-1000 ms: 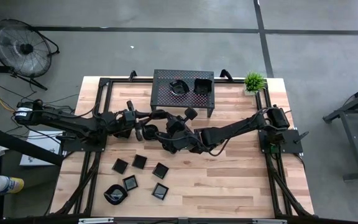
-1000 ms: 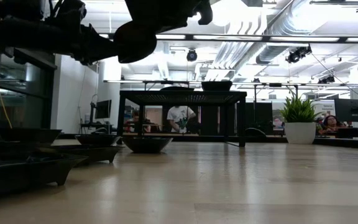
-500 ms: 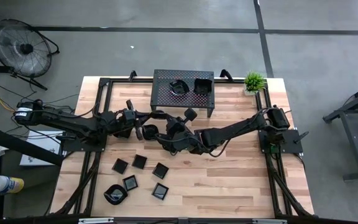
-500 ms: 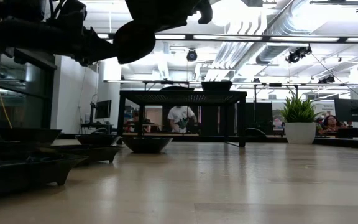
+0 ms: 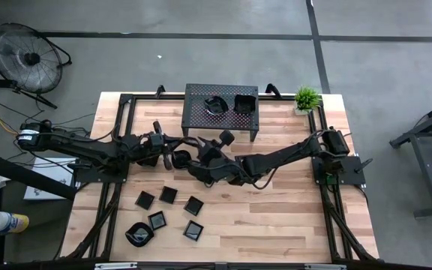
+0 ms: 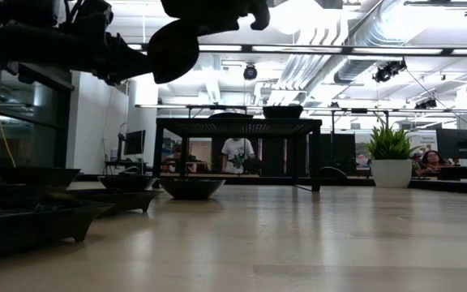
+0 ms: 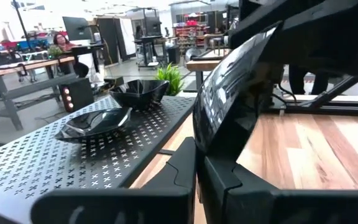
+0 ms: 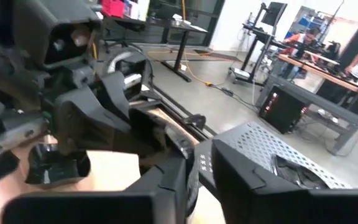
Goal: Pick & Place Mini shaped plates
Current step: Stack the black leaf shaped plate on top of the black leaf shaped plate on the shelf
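Item: mini shaped plates (image 5: 168, 195), glossy black, several loose on the counter (image 5: 276, 217), two on the perforated rack (image 5: 221, 105). Likely light, rigid, slick, chippable; pinch at a raised rim. Left end effector (image 7: 199, 171) clamped on one plate's edge; right end effector (image 8: 192, 171) slightly parted beside it.
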Controlling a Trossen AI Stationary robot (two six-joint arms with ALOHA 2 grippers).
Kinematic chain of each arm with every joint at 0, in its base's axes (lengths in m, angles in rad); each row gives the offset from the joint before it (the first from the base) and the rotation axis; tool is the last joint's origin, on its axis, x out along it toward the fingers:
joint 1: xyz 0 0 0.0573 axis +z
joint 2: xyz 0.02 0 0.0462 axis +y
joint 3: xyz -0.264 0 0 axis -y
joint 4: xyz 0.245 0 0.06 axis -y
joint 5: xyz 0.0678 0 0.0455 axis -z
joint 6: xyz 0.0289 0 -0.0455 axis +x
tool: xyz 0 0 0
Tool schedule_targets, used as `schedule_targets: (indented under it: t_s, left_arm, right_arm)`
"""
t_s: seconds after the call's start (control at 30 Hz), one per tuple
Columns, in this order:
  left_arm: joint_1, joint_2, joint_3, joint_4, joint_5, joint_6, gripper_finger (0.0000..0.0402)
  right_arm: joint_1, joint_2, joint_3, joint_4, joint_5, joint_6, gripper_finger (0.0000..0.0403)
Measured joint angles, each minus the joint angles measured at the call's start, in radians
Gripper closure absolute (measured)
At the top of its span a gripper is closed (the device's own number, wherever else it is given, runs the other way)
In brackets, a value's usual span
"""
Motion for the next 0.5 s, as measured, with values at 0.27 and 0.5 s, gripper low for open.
schedule_targets:
  t_s: [0.27, 0.5]
  left_arm:
    - [0.022, -0.001, 0.016, -0.010, 0.004, -0.001, 0.0400]
    - [0.199, -0.001, 0.229, -0.421, 0.258, 0.009, 0.0401]
  right_arm:
    - [0.023, -0.041, 0.005, -0.008, 0.141, -0.089, 0.0254]
    - [0.068, -0.106, 0.005, -0.012, 0.321, -0.159, 0.0219]
